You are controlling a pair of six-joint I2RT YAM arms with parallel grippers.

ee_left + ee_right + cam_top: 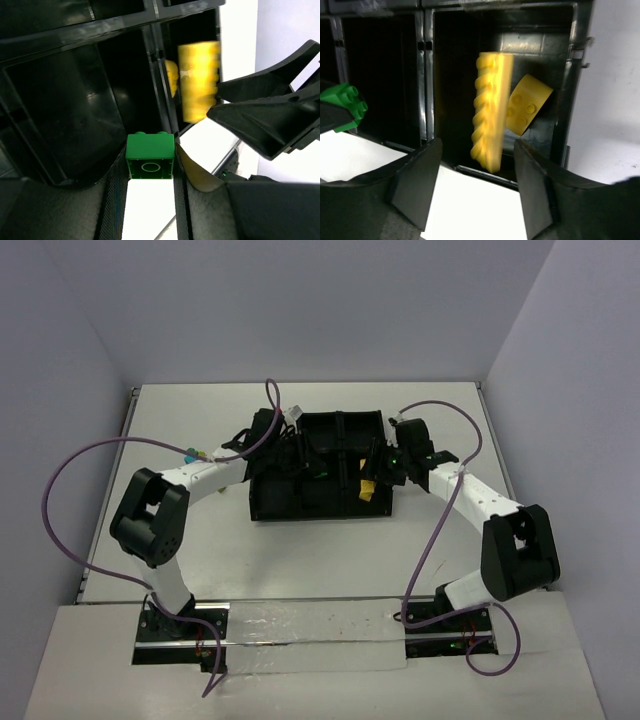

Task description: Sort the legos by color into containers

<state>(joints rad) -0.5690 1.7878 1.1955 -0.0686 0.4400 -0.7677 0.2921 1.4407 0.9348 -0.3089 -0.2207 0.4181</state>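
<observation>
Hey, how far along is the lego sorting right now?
Done: one small yellow brick already lies in the near right compartment of the tray. In hand: the right gripper is open above that compartment, with a long yellow brick blurred between its fingers, apparently dropping in. The left gripper is shut on a green brick. Left: the green brick is not yet in a compartment.

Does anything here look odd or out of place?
The long yellow brick is blurred and on end, apparently dropping from the right end effector into the tray compartment holding a smaller yellow brick.
</observation>
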